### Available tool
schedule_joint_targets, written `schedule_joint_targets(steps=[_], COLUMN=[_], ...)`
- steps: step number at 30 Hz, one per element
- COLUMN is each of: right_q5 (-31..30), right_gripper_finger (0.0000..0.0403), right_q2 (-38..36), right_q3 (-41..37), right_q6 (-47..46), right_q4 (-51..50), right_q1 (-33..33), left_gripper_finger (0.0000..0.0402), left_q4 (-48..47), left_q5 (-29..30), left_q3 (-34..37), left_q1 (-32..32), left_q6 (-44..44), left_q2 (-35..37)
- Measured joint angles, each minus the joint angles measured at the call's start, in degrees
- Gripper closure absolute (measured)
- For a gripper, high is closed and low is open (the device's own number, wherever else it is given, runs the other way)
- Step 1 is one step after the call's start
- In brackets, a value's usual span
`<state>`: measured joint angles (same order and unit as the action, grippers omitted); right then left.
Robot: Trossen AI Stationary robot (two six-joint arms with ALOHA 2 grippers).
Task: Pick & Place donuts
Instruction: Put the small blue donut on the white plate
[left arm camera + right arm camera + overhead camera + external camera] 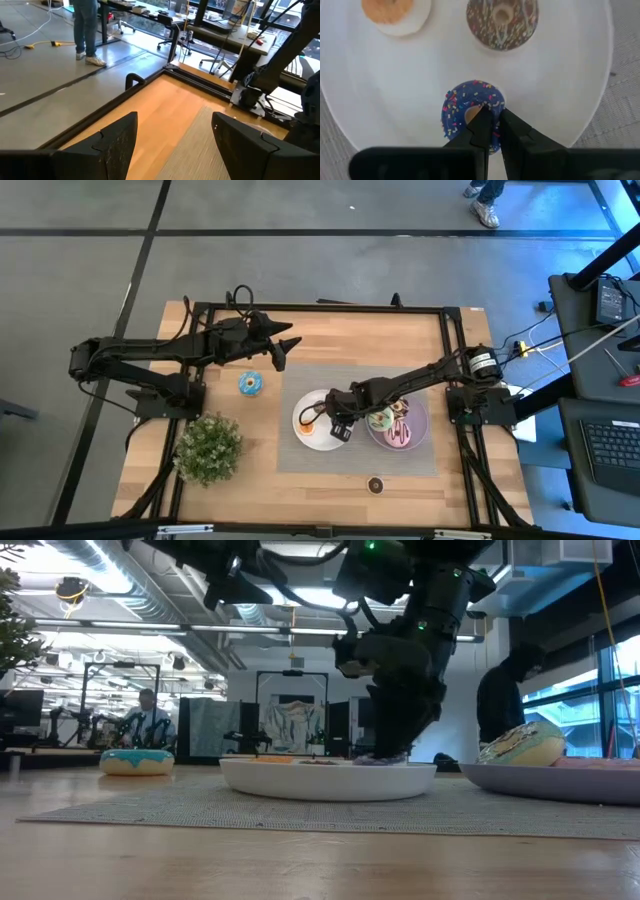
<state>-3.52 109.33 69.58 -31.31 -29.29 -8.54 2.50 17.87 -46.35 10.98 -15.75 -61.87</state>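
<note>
My right gripper [340,427] [492,117] points down onto the white plate [308,438] and is shut on a tiny purple-blue sprinkled donut [462,102]. On the same plate lie a tiny orange donut [387,10] and a brown sprinkled donut [502,20]. A green donut [379,420] and a pink donut [401,436] lie on the purple plate [423,420]. The blue donut [250,384] [135,762] lies flat on the wood, and a tiny brown one [376,484] sits near the table's near edge. My left gripper [283,350] [175,142] is open, in the air above the table's far left part. My right gripper pinches the purple-blue donut's ring wall [495,102] on the right side, as seen in the right wrist view. One fingertip [481,120] stands at the hole's edge, the other [512,125] on the outer rim. The fingers come from above, pointing down. The donut lies flat on the white plate.
A grey mat [290,460] lies under both plates. A small potted plant [208,448] stands at the table's near left. A black frame [320,307] runs around the table. Bare wood shows between the blue donut and the mat.
</note>
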Motion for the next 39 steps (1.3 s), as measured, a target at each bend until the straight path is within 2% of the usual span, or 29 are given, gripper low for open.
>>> schedule_joint_targets(steps=[12,15,25,39], right_q5=[0.6,0.6,0.6,0.6], right_gripper_finger=[0.0365,0.0348,0.0255,0.0243], right_q2=[0.0,0.0,0.0,-0.3], right_q3=[0.0,0.0,0.0,0.0], right_q6=[1.6,1.7,1.6,1.6], right_q4=[-0.2,-0.2,-0.6,-0.9], right_q1=[0.0,0.0,0.0,0.0], left_gripper_finger=[0.0150,0.0150,0.0150,0.0150], left_q4=[-0.2,-0.2,-0.2,-0.2], left_q5=[0.0,0.0,0.1,0.1], left_q3=[0.0,0.0,0.0,0.0], left_q1=[0.0,0.0,0.0,0.0], left_q6=[0.4,0.4,0.0,-0.2], left_q2=[0.0,0.0,0.0,0.0])
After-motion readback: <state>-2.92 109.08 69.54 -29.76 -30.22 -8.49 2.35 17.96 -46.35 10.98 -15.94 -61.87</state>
